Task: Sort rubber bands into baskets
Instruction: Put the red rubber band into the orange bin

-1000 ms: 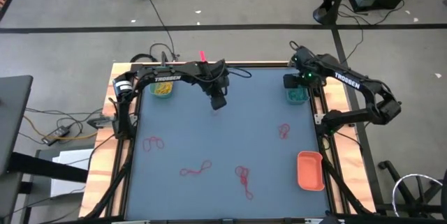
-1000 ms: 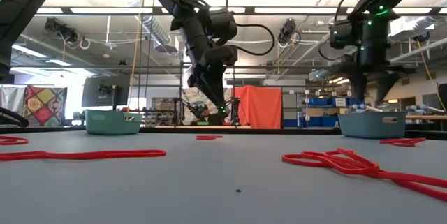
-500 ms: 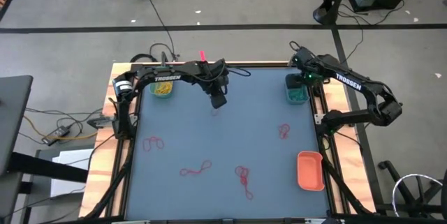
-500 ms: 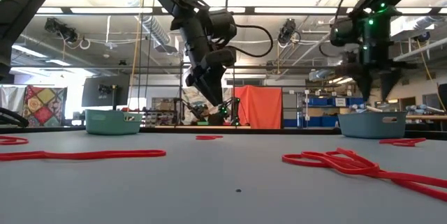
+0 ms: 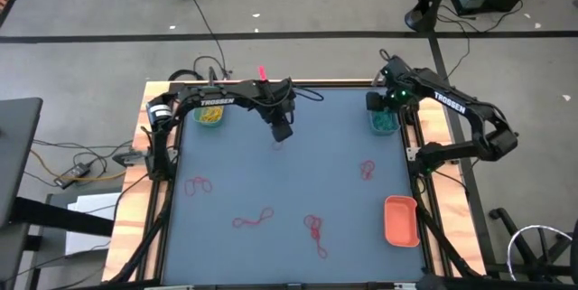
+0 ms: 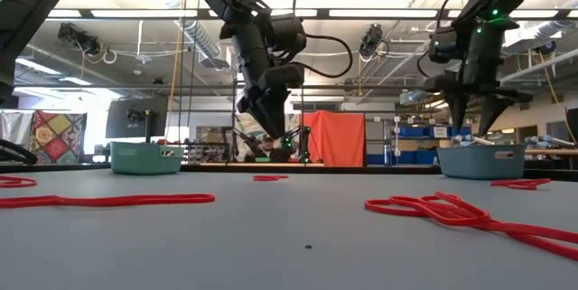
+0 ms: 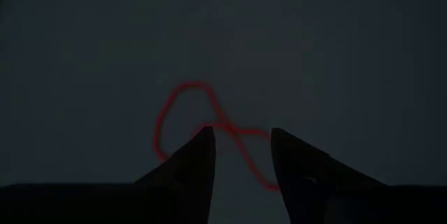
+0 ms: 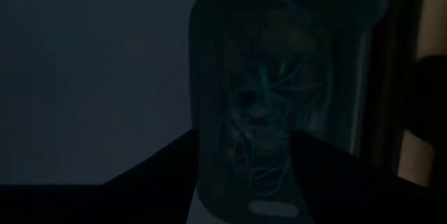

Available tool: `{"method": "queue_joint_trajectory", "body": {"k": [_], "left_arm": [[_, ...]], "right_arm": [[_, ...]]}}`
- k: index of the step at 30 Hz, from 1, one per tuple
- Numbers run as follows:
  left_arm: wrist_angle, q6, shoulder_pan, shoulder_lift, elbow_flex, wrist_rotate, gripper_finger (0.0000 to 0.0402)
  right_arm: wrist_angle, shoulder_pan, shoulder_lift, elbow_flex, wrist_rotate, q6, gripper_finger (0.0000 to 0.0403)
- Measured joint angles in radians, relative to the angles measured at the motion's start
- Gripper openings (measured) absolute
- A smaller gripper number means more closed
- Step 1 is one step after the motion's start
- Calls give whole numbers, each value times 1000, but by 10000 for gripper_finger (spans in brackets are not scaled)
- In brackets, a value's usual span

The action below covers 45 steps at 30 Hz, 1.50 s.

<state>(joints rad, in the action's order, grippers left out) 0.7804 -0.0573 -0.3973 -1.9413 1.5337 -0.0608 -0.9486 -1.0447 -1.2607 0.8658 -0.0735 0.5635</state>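
White "TROSSEN" lettering runs along both dark arms; on the left arm it reads near the far-left corner, on the right arm along the link by the right edge.

Left arm reaches from the far-left corner across the far edge toward centre. Left gripper (image 6: 285, 142) points down, hanging well above the table (image 5: 289, 182), fingers apart w/ nothing between them. Directly under it lies a red rubber band (image 7: 209, 135), twisted into a figure-eight, flat on the mat.

Right arm bends in from the right side. Right gripper (image 6: 471, 126) hangs over the teal basket (image 5: 382, 124) at the far right, fingers spread, empty. Basket holds a tangle of blue-teal bands (image 8: 260, 123).

Green basket (image 5: 210, 114) at far left holds yellow bands. Orange basket (image 5: 401, 219) sits near right. More red bands (image 5: 314, 228) lie scattered over the near half of the table, none in a basket.
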Motion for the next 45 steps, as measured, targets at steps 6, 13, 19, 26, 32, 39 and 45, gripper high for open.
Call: {"method": "queue_joint_trajectory", "body": {"k": [6, 13, 19, 26, 32, 39, 45], "left_arm": [[-7, -97, 1, -10, 0, 0, 145], [-17, -165, 20, -113, 0, 61, 145], [-61, -202, 20, -191, 3, 84, 145], [-58, -215, 18, -222, 6, 84, 102], [-82, -191, 20, -201, 3, 43, 11], [-142, 17, 69, -71, 45, -82, 4], [-343, 102, 118, 23, 51, -231, 4]], "right_arm": [[20, 43, 4, 0, 10, 9, 232], [26, 103, 5, 0, 80, -1, 232], [28, 132, 10, 0, 80, -25, 232], [27, 160, 15, 0, 73, -43, 232], [30, 188, 30, 0, 31, -43, 232], [69, 311, 62, 0, -150, -204, 232], [196, 450, 71, 0, -312, -243, 232]]}}
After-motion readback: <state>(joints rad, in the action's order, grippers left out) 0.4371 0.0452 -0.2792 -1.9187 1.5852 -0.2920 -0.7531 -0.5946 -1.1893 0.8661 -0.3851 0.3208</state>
